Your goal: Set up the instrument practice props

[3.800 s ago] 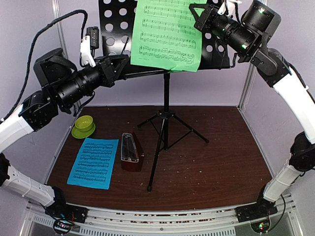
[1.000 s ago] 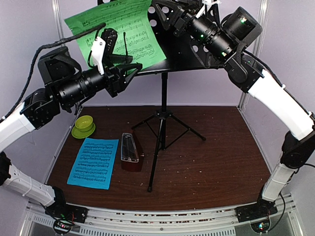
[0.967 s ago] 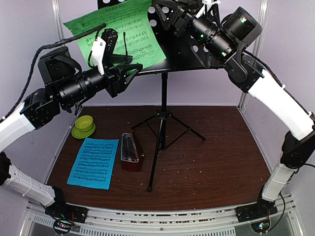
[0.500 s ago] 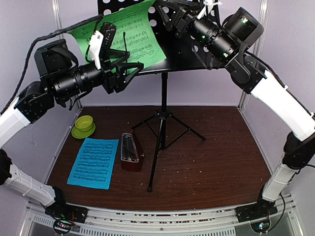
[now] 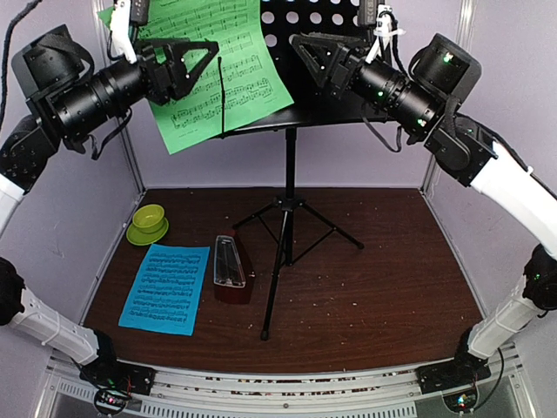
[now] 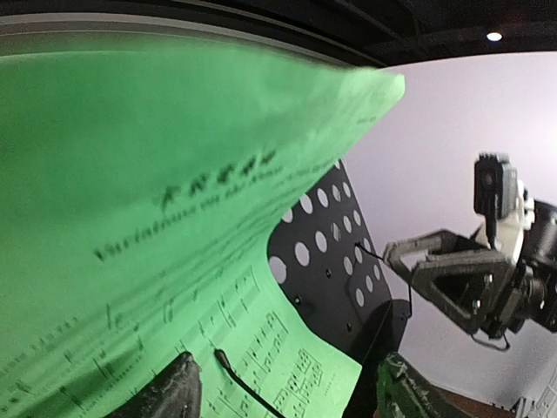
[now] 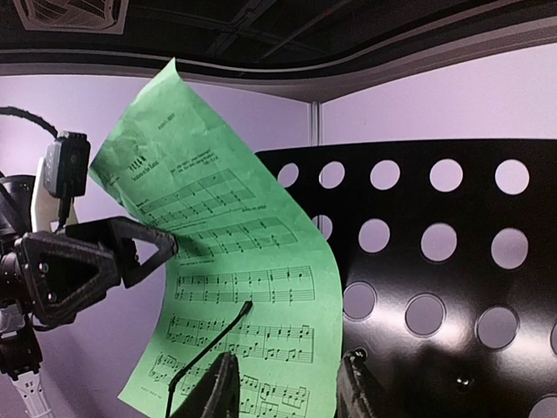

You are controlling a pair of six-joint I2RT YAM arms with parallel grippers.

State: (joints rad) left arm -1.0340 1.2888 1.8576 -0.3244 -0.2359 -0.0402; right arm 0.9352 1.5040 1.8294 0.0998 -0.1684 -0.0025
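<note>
top: left gripper (image 5: 196, 61) gaping before green sheet (image 5: 244, 70) leaning on stand (image 5: 305, 106); right gripper (image 5: 313, 57) just right of sheet | left wrist: left fingers (image 6: 170, 396) wide, gripping nothing, sheet ahead-left | right wrist: right fingers (image 7: 218, 387) part-open, gripping nothing, sheet ahead

Top camera looks down from six o'clock over the worktop (image 5: 392, 287); wrist cameras sit close, facing each other across the green sheet (image 5: 235, 70) and music stand (image 5: 288, 174) at twelve
</note>
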